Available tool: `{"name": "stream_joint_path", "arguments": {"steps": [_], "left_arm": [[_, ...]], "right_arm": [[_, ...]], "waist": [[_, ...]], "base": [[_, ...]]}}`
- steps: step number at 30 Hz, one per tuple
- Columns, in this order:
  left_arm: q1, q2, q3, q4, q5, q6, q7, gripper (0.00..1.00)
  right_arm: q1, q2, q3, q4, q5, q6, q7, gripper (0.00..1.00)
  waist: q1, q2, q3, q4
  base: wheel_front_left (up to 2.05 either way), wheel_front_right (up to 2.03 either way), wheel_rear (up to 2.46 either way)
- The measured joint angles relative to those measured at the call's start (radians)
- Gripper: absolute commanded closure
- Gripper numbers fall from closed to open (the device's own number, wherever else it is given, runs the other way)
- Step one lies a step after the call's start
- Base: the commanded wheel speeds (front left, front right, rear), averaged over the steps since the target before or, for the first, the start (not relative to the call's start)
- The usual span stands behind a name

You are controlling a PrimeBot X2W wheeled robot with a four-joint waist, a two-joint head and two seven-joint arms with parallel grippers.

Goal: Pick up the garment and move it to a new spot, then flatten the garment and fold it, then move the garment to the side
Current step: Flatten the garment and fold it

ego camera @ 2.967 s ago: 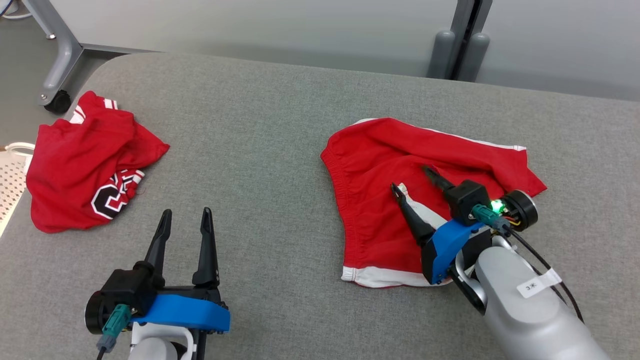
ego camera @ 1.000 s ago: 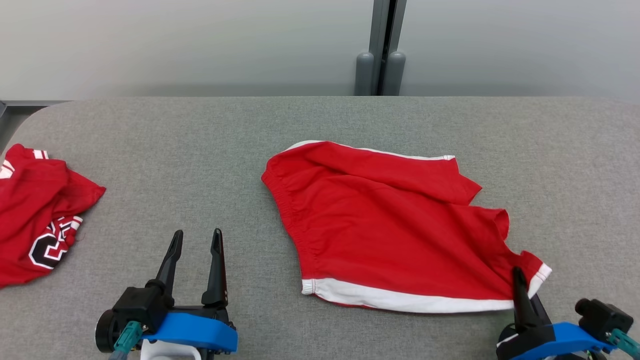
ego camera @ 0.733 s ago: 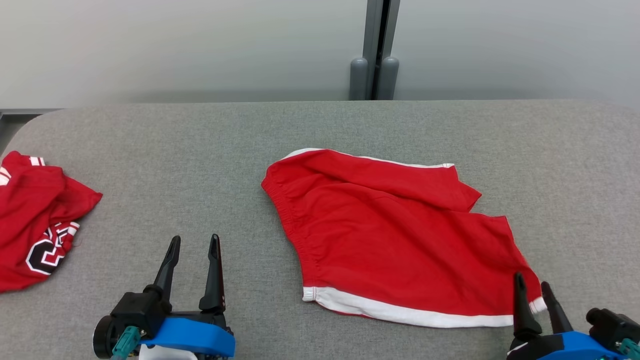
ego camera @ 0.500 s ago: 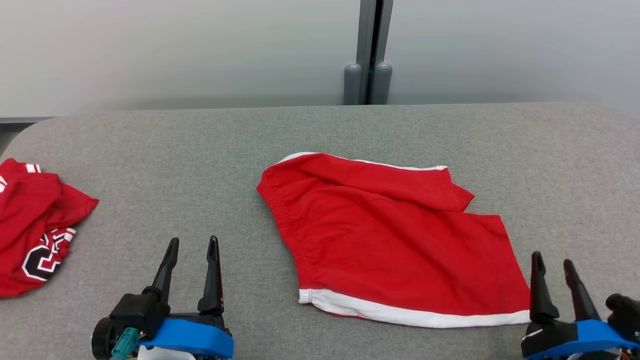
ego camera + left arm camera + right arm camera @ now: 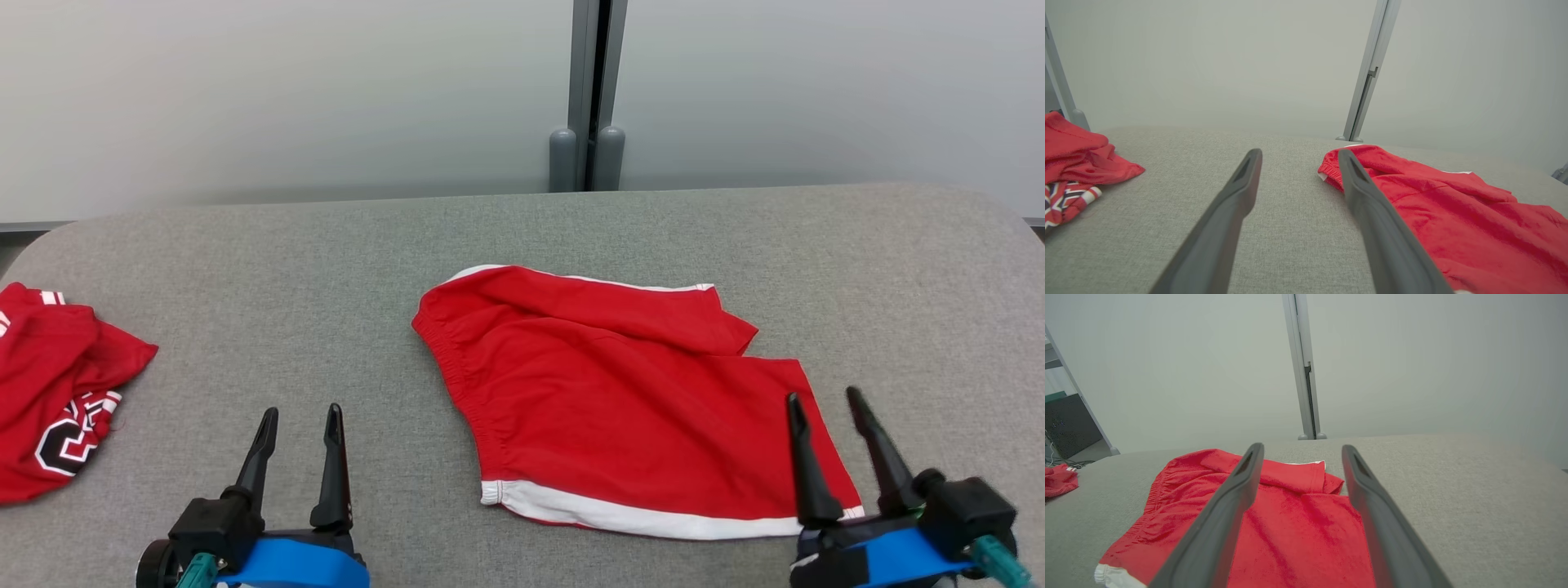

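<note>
Right fingers (image 5: 808, 469) released the shorts (image 5: 620, 408), whose corner they seemingly hide; left fingers (image 5: 330, 474) spread.

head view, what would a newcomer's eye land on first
The red shorts with white trim lie spread out in the middle of the grey table. A second red garment with black-and-white lettering sits crumpled at the left edge. The left gripper and right gripper stand open in front, holding nothing.

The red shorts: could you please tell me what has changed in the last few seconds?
The right gripper pulled a folded leg of the red shorts out to the robot's right, then released its hem corner and opened. The left gripper stayed open and idle; the jersey stayed put.
</note>
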Motion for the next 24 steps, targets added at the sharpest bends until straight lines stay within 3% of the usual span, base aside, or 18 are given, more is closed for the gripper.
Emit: {"name": "stream_joint_path", "arguments": {"steps": [9,24], "left_arm": [[0.027,0.0,0.02,0.0,0.036,0.009,0.0,0.0],[0.075,0.0,0.081,-0.017,0.078,0.035,0.0,0.0]], "right_arm": [[0.081,0.0,0.051,-0.02,-0.046,0.0,0.0,0.0],[0.132,0.0,-0.011,0.006,-0.057,0.0,0.0,0.0]], "waist": [[-0.0001,0.0,-0.023,0.005],[0.0,0.0,-0.062,0.014]], "base": [[0.0,0.0,0.0],[0.0,0.0,0.0]]}}
